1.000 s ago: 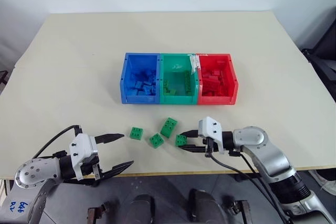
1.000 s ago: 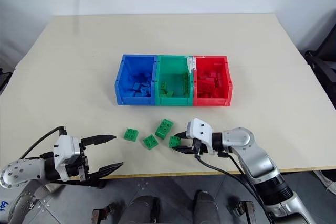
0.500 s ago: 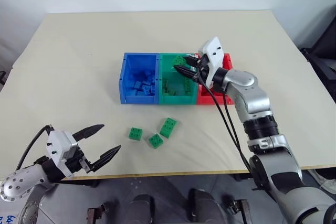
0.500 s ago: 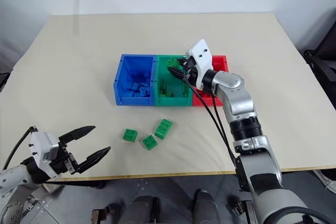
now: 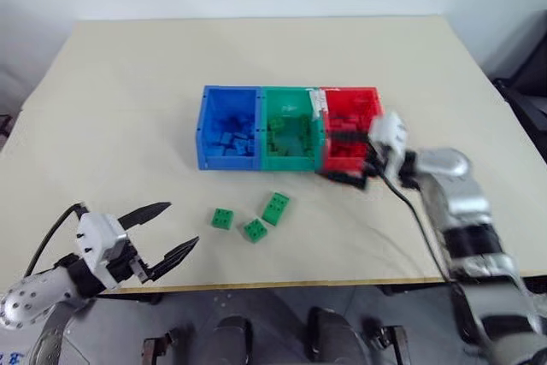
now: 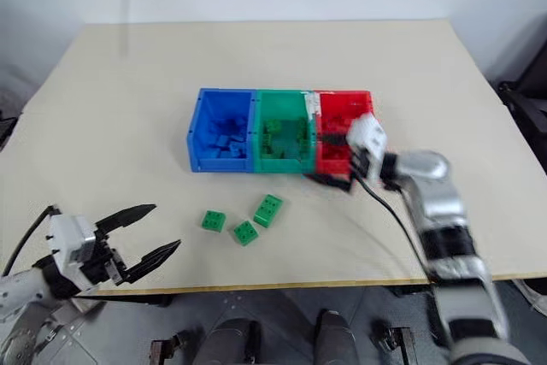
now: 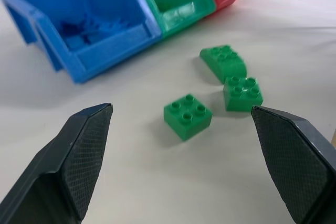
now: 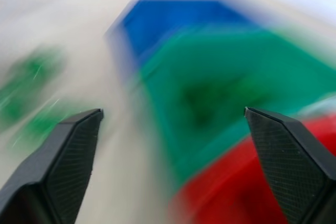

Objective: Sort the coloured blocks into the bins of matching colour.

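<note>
The three joined bins sit mid-table: blue (image 5: 226,161), green (image 5: 291,161) and red (image 5: 350,91), each holding blocks of its own colour. Three green blocks (image 5: 222,218) (image 5: 254,229) (image 5: 275,208) lie on the table in front of the blue and green bins. My left gripper (image 5: 182,225) hovers open near the table's front left edge, pointing at these blocks (image 7: 187,116), nothing between its fingers (image 7: 84,150). My right gripper (image 5: 342,160) is open and empty at the red bin's front wall, pointing left, its image blurred.
The beige table (image 5: 128,83) stretches wide around the bins. A dark object (image 5: 526,100) stands beyond the table's right edge. A black cable (image 5: 414,220) trails along my right arm above the table's right front.
My right gripper lifted a green block off the table, carried it over the green bin, opened, and swung right and down to the red bin's front. My left gripper drew back to the left.
</note>
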`<state>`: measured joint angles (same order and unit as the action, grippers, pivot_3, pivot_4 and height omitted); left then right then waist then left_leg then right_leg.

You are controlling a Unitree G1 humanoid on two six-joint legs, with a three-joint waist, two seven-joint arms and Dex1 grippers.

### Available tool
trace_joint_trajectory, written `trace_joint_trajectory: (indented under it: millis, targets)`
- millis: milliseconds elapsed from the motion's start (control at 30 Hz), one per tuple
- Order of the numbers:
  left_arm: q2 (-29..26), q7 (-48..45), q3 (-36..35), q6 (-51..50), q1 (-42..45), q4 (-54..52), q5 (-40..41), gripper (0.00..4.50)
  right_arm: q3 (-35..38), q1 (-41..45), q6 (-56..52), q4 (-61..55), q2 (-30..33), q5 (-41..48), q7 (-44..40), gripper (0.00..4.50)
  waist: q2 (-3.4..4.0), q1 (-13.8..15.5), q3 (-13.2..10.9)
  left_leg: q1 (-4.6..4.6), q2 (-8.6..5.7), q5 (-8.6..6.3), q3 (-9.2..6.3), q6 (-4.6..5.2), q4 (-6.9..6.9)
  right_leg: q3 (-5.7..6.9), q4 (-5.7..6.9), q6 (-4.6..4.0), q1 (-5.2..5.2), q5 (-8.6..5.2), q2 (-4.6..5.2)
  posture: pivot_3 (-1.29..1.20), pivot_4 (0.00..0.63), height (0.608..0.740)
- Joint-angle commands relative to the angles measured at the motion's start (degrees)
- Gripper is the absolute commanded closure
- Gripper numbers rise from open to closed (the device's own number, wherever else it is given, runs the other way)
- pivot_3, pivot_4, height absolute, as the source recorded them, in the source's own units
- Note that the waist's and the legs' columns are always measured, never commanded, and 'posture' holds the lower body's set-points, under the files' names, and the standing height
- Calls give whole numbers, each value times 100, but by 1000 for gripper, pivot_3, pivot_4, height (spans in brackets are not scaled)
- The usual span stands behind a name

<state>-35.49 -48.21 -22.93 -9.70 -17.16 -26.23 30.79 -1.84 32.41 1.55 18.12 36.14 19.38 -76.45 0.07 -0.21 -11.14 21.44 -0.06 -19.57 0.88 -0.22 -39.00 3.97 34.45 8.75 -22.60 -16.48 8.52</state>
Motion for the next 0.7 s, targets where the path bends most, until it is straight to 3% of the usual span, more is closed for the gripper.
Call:
trace_joint_trajectory:
  millis: [33, 200, 300, 500, 700]
  targets:
    - [-109, -240, 352, 68, 344, 90, -30, 0, 105, -270, 654, -78, 474, -57, -642, 19, 1, 2, -1, -3, 1, 0, 8, 0, -2, -1, -4, 6, 1, 3, 0, 0, 150, 740]
    - [-60, -341, 1192, -78, 1217, 370, -217, 0, -8, -334, 929, 247, 557, -120, -877, 19, 1, -62, -1, -31, 19, 4, 39, -7, -5, -5, 5, 11, 8, 6, -3, 0, 150, 740]
    - [-125, -384, 1322, -197, 1439, 426, -176, 0, -286, -64, 719, 170, 335, -143, -980, 19, 1, -133, -1, -31, 22, 7, 39, -12, -5, -6, 9, 10, 4, 6, -4, 0, 150, 740]
    - [-271, -359, 805, -83, 1046, 412, -195, 0, -942, 833, -32, 58, -224, -288, -1087, 19, 5, -172, -3, -27, 32, 5, 43, -18, -4, -8, 9, 9, -7, 5, -7, 0, 150, 740]
    - [-192, -142, 96, -26, 286, 193, -165, 0, -1890, 1643, 812, 562, -1090, -1020, -1315, 19, 4, -132, -3, -20, 28, 2, 29, -19, -6, -4, 8, 8, -7, 4, -4, 0, 150, 740]
